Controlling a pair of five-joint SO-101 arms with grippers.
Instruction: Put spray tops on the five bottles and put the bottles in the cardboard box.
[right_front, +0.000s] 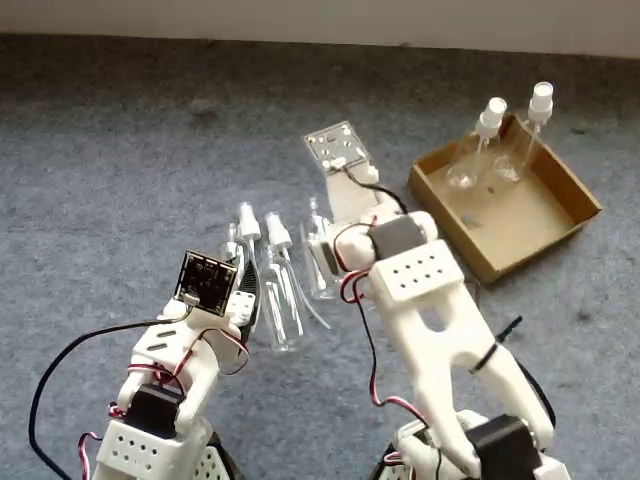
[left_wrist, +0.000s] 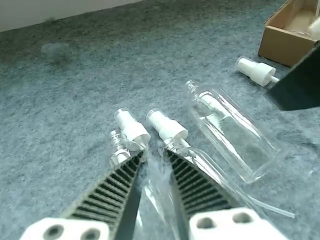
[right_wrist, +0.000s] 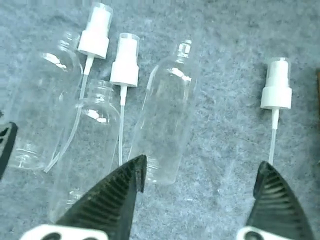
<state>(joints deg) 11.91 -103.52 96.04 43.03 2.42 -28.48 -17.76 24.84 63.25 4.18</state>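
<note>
Left wrist: left tool (left_wrist: 153, 154) narrowly parted over lying bottles (left_wrist: 119, 150), tops (left_wrist: 131, 127) just ahead. Right wrist: right tool (right_wrist: 202, 164) gaping, bottle (right_wrist: 167, 115) and loose top (right_wrist: 276, 90) ahead. High: capped bottles (right_front: 470, 150) standing in box (right_front: 510, 220), beyond right tool.

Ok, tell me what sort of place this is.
Probably an indoor robot practice setup: two arms over a grey carpet-like surface, a pale wall behind, and a cardboard box with loose clear bottles beside it.

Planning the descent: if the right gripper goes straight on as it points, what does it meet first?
Likely bare carpet: the open right gripper aims at the gap between a lying clear bottle and a loose spray top. Depth is unclear, and that top's tube lies close to one side.
</note>
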